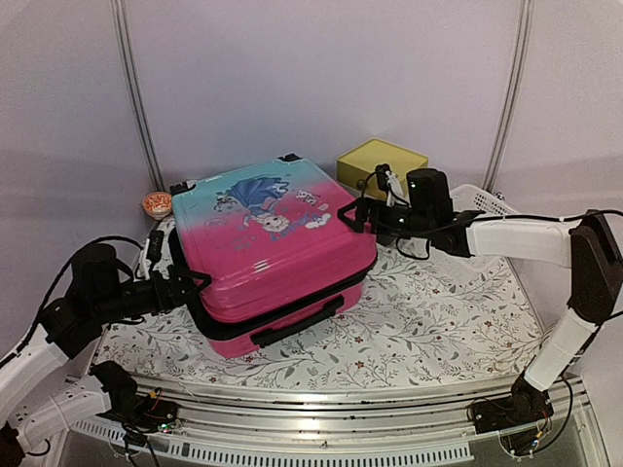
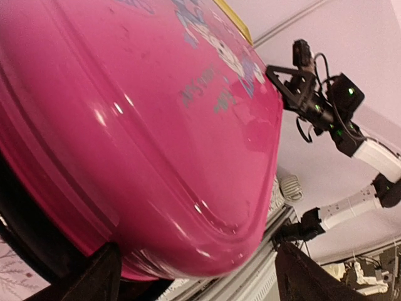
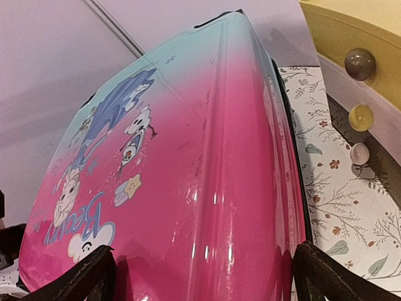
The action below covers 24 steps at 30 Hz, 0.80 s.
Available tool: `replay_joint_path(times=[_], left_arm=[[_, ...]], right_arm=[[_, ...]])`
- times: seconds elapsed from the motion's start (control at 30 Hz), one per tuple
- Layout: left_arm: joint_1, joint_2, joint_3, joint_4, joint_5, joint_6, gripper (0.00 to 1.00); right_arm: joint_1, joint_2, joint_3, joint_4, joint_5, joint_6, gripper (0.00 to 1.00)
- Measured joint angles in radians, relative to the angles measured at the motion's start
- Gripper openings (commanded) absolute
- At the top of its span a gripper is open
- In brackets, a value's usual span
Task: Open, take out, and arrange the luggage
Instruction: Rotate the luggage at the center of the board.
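The luggage point(image 1: 268, 243) lay flat and closed on the floral cloth point(image 1: 438, 321), in the middle of the table and somewhat toward the left edge. Its printed shell faced up, with the turquoise end toward the far edge and the pink end with the black handle point(image 1: 297, 323) toward the near edge.

The left gripper point(image 1: 193, 282) stood at the luggage's left side, level with the black zipper band. In the left wrist view its fingers point(image 2: 94, 279) were spread wide with the pink shell between them; contact could not be determined.

The right gripper point(image 1: 352, 214) stood at the luggage's right side. Its fingers point(image 3: 81, 279) were likewise spread wide, straddling the right edge of the shell.

A yellow box point(image 1: 382, 161) sat toward the far right corner, and a white basket point(image 1: 482, 199) lay just beside it near the right edge. A small orange round object point(image 1: 157, 204) rested near the luggage's far left corner.
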Motion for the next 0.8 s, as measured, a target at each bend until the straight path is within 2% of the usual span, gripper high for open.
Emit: replay_joint_path(times=[0.2,0.5,0.67,0.8], left_arm=[[-0.165,-0.012,-0.045,0.036,0.031,-0.077,0.87],[-0.399,0.195,-0.001,0.143,-0.019,-0.078,0.87],[-0.438,0.225,0.028,0.175,-0.063,-0.062,0.87],[-0.441,0.211,0.028,0.172,-0.103,-0.059,0.87]], right_arm=[[-0.011,0.08,0.11,-0.048,0.015,-0.005,1.0],[0.011,0.104,0.178,-0.13,0.027,-0.031,0.99],[0.027,0.045,0.157,-0.207,0.111,-0.03,0.99],[0.032,-0.064,0.073,-0.254,0.175,-0.014,0.99]])
